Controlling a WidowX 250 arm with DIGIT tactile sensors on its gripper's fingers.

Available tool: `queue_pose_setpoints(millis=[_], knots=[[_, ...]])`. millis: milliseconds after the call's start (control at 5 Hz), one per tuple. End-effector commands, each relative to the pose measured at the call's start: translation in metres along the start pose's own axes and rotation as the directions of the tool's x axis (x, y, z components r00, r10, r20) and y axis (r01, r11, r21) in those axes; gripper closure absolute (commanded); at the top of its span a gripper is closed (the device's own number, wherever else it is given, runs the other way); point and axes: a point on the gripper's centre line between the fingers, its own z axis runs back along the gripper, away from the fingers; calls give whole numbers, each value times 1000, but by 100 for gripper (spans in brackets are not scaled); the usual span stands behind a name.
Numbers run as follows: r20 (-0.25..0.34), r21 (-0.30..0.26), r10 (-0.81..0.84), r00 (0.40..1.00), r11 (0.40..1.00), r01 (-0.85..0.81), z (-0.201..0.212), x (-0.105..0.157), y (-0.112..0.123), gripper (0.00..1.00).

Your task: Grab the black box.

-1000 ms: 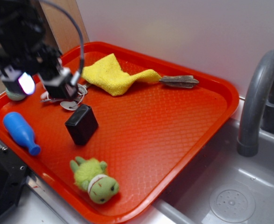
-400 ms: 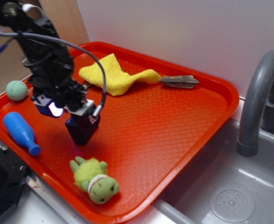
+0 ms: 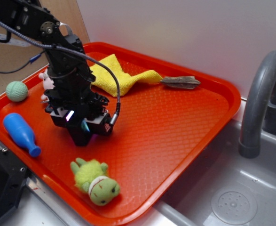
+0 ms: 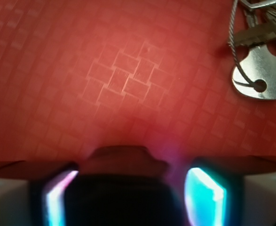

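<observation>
1. Glossy black and rounded at its edges, the small rectangular black box lies on the left half of the red plastic tray, directly under the black robot gripper; only its lower corner shows in the exterior view.
2. In the wrist view the box fills the gap between the two lit fingers, one on each side, so it lies straight below and between them, not off to a side.
3. The jaws stand apart and straddle the box; I cannot tell whether the pads touch its faces yet. My judgement: closing is what remains.
4. The box's long axis cannot be read here, since the gripper hides most of it.
5. Count on the tray: one black box, one green plush toy near the front edge, one blue plastic bowling pin, one green ball, one yellow cloth, one dark feather-like piece.
6. One bunch of metal keys shows just beyond the box in the wrist view.
</observation>
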Motion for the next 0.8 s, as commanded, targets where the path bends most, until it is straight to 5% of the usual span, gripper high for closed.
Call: queue_pose_setpoints(millis=[0,200,400,600], knots=[[-5,-50,-34,999,998,34,53,6,7,100],[18,-94,-119,993,988,120,103,1,26,100],[149,-26,-340,929,937,347,154,-2,45,100],[179,16,-401,898,914,405,205,-4,49,100]])
